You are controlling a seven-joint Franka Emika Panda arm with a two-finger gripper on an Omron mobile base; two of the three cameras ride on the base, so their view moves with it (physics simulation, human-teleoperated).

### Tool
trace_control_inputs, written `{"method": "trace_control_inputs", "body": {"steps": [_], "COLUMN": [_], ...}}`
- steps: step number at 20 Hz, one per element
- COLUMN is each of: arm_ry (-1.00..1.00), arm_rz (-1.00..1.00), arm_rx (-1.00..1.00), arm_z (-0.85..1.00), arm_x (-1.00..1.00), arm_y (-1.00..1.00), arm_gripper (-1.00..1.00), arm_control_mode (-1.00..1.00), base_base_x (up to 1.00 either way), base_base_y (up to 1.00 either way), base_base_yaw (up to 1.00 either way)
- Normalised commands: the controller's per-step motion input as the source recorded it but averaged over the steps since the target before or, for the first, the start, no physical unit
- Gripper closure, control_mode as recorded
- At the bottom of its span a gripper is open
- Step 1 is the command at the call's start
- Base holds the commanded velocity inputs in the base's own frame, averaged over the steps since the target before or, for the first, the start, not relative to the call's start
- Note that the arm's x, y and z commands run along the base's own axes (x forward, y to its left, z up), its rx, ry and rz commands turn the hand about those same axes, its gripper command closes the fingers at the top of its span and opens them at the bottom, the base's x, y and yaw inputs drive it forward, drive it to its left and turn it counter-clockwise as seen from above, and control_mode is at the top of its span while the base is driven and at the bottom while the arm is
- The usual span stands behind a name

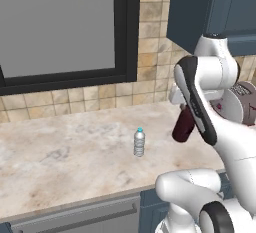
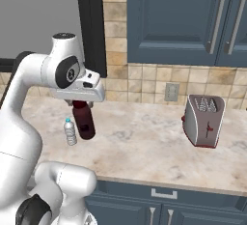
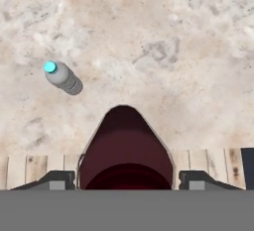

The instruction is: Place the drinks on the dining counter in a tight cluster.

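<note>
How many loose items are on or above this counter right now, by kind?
Bottles: 2, the water bottle standing on the counter and the dark-red bottle in the gripper.
Toasters: 1, the toaster standing near the wall.
Total: 3.

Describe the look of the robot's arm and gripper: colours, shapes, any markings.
The arm is glossy white, built of rounded, tube-like segments with bulbous elbows. Its joints show as dark round discs and black bands; a long black stripe runs along one link in the left base view. The gripper hangs from a flat, white, box-shaped hand, and its fingertips are small, dark and blocky. No cables or lettering are visible.
</note>
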Motion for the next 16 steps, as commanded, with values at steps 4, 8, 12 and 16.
{"method": "trace_control_inputs", "body": {"steps": [4, 8, 12, 16], "arm_ry": [0.06, 0.02, 0.0, 0.0], "arm_rz": [0.08, 0.02, 0.0, 0.0], "arm_rx": [-0.03, -0.01, 0.0, 0.0], "arm_z": [0.24, 0.03, 0.0, 0.0], "arm_x": [-0.44, -0.06, 0.0, 0.0], "arm_y": [0.0, 0.0, 0.0, 0.0], "arm_gripper": [1.0, 1.0, 1.0, 1.0], "arm_control_mode": [-1.0, -1.0, -1.0, -1.0], "base_base_x": [0.0, 0.0, 0.0, 0.0], "base_base_y": [0.0, 0.0, 0.0, 0.0], "base_base_yaw": [0.0, 0.0, 0.0, 0.0]}}
